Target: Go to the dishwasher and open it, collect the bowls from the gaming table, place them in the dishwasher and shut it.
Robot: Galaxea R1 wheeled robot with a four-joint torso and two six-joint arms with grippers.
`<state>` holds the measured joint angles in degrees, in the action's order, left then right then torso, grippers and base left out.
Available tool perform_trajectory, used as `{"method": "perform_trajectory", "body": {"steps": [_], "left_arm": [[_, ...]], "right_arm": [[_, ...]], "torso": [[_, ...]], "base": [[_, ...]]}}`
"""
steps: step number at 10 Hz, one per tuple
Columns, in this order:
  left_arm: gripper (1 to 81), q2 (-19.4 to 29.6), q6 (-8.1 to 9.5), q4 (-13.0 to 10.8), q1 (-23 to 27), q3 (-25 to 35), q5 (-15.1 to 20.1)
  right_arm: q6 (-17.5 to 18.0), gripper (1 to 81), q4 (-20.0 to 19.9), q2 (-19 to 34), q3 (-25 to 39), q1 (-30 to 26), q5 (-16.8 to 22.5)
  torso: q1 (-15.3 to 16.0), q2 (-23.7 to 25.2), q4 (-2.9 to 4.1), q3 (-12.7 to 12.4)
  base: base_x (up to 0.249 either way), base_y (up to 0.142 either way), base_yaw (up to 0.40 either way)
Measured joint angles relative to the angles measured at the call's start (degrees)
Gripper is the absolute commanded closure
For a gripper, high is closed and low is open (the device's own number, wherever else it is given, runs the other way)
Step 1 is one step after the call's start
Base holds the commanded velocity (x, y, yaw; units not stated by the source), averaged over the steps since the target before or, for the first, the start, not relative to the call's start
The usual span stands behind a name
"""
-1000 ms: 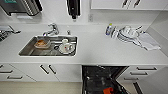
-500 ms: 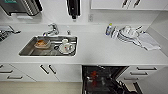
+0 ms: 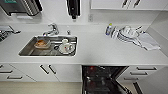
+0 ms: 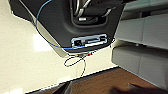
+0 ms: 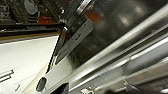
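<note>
Head cam: dishwasher (image 3: 105, 80) open under counter, sink (image 3: 48, 46) w/ dishes. Right wrist cam: steel door right up close. Grippers' state: can't tell.

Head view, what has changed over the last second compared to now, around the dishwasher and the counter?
Only the red object inside the dishwasher has visibly shifted, deeper in. The dishwasher stands open below the counter with its dark racks showing, as before. The sink holds the same dishes, and the stack of plates with the cloth sits at the same spot on the counter. The camera has not moved either.
</note>
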<state>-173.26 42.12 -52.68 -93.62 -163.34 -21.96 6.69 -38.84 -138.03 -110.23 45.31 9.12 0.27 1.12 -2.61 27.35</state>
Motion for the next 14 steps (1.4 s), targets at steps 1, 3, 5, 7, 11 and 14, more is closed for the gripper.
{"method": "perform_trajectory", "body": {"steps": [1,3,5,7,11,14], "left_arm": [[1.0,-1.55,0.05,0.22,0.4,-1.66,-0.06],[1.0,-1.93,0.1,0.34,0.4,-2.06,-0.15],[1.0,-1.27,0.13,0.41,0.43,-2.43,0.02],[1.0,-1.16,0.13,0.41,0.73,-2.47,0.1],[1.0,-0.94,0.13,0.43,1.34,-2.45,0.1],[1.0,-0.8,0.13,0.43,1.32,-2.45,0.1]], "right_arm": [[-0.05,1.0,0.21,1.18,-0.49,3.04,0.48],[-1.22,1.0,0.78,5.62,-0.39,9.48,2.8],[-3.5,1.0,1.39,7.25,-0.52,12.07,2.62],[-5.66,1.0,1.91,5.53,-2.1,15.9,2.89],[-9.08,1.0,2.54,-2.84,-13.37,21.97,2.36],[-10.87,1.0,2.62,-9.11,-17.47,24.89,1.77]], "torso": [[0.0,0.0,0.0,0.0],[0.0,0.0,0.0,0.0],[0.53,0.92,0.0,0.0],[2.65,4.33,0.0,-0.02],[7.98,13.01,0.0,-0.05],[12.0,19.47,0.0,-0.05]], "base": [[0.0,0.0,0.0],[0.0,0.0,0.0],[0.0,0.0,0.0],[0.0,0.0,0.0],[0.0,0.0,0.0],[0.0,0.0,0.0]]}}
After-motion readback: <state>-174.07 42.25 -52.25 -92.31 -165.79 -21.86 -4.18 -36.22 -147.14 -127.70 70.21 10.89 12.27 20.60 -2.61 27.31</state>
